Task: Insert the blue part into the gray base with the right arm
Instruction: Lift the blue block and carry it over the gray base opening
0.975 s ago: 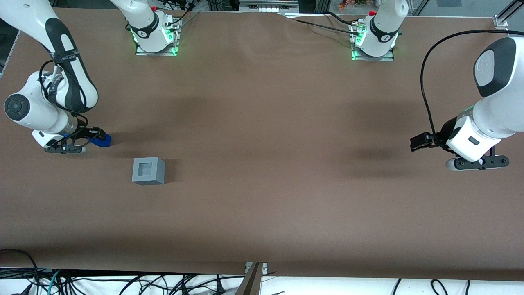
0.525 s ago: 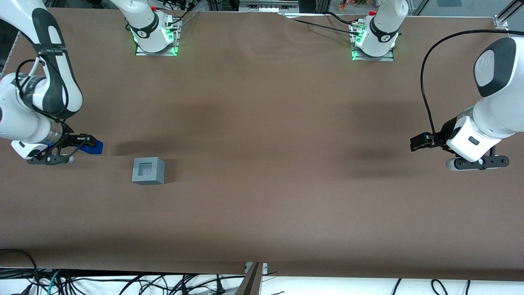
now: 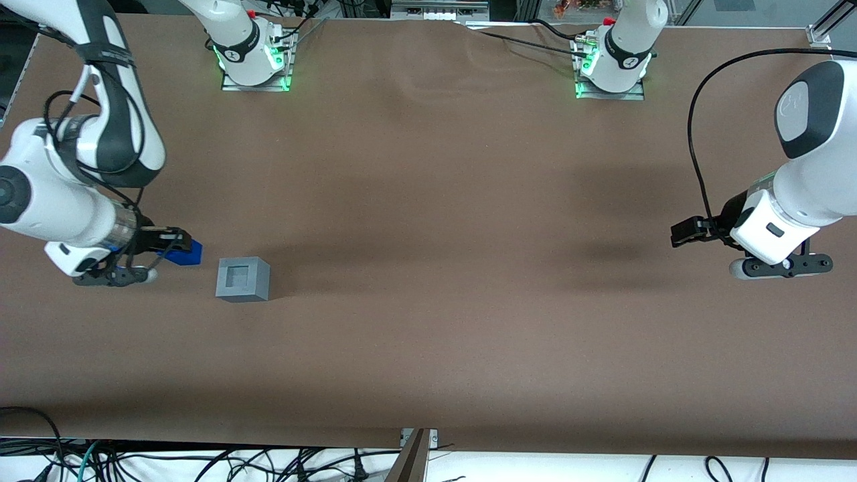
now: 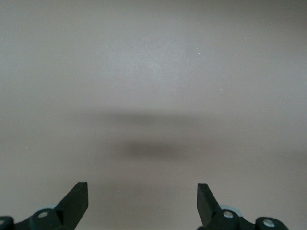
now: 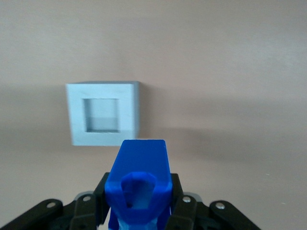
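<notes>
Right arm (image 3: 73,201): white with black bands and a looped black cable; it reaches over the working arm's end of the brown table (image 3: 428,335), with its wrist high above the surface.

Gripper (image 3: 175,248): black, two-fingered, at the tip of the right arm, just beside the gray base and raised above it. In the right wrist view the gripper (image 5: 139,203) has its jaws drawn in narrow, clamped on the flanks of the blue part.

Blue part (image 3: 184,254): bright-blue block held between the fingers (image 5: 180,211) and sticking out past their tips. In the front view it is close to the gray base but apart from it, with a strip of table showing between them. In the right wrist view the blue part (image 5: 139,179) shows a rounded hollow in the end that faces the camera.

Gray base (image 3: 243,279): light-gray cube standing on the table, with the square recess in its top face open. In the right wrist view the gray base (image 5: 104,113) sits ahead of the blue part's tip, and its recess holds nothing.
</notes>
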`<state>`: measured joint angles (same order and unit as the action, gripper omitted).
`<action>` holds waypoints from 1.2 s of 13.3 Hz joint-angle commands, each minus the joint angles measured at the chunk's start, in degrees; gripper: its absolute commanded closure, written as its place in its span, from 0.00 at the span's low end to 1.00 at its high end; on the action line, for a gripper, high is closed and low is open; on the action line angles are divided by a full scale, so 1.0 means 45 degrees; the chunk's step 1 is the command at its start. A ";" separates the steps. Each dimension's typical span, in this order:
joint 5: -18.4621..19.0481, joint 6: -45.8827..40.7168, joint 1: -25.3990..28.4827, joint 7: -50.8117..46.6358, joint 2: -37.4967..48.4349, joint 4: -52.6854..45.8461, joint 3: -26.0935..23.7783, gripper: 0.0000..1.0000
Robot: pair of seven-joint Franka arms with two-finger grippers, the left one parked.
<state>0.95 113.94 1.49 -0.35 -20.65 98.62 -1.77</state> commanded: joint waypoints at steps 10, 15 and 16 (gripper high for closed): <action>0.0120 -0.0163 0.0783 -0.0860 -0.2364 -0.2306 0.0042 0.90; 0.0081 -0.0144 0.0899 -0.0919 -0.2501 -0.2307 -0.0017 0.89; 0.0081 -0.0144 0.0900 -0.0919 -0.2540 -0.2307 -0.0017 0.89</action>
<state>1.04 114.09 5.05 -3.72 -31.14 90.07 -1.71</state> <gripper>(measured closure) 0.493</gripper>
